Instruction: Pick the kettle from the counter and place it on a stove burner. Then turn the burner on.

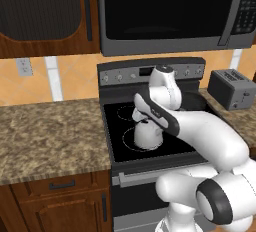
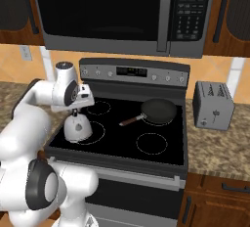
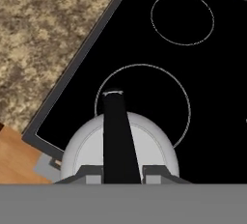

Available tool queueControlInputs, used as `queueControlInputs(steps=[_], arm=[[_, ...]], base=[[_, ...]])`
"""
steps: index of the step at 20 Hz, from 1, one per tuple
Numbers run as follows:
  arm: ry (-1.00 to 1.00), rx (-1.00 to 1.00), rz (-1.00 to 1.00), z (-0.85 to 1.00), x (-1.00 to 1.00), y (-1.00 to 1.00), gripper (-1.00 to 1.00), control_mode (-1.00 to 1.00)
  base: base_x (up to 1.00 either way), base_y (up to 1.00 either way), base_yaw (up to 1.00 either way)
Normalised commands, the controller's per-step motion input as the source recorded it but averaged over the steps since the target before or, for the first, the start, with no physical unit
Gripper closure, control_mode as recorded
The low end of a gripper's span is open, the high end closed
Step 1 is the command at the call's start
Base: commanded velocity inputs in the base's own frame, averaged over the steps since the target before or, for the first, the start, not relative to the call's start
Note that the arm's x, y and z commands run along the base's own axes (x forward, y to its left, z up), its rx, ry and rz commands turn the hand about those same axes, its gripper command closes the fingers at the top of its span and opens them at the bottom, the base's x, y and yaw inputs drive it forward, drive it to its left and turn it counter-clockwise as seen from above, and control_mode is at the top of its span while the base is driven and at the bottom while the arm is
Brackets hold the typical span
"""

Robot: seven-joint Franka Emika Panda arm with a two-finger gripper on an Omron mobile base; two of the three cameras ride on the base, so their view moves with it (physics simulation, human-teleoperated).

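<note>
Gripper (image 3: 116, 172) clamped on the handle (image 3: 115, 131) of the kettle (image 2: 77, 127) directly below, over the big burner ring (image 3: 143, 107): lower straight, center, release gently.

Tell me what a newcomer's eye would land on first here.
First, the white arm bent over the black cooktop, its gripper shut on the handle of the silver kettle. The kettle is at the front left burner, the largest ring; whether it rests on the glass cannot be told. Next, the frying pan at the back right of the cooktop, and the grey toaster on the counter to the stove's right.
</note>
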Motion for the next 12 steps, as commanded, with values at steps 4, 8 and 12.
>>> queueControlInputs(steps=[4, 8, 12], arm=[[-0.06, 0.0, 0.0, -0.43, 0.0, 0.0, 1.0, -1.0], [-0.08, 0.0, 0.0, -0.26, 0.0, 0.0, 1.0, -1.0], [-0.11, 0.0, 0.0, 0.0, 0.04, 0.0, 1.0, -1.0]], base=[[0.0, 0.0, 0.0], [0.0, 0.0, 0.0], [0.0, 0.0, 0.0]])
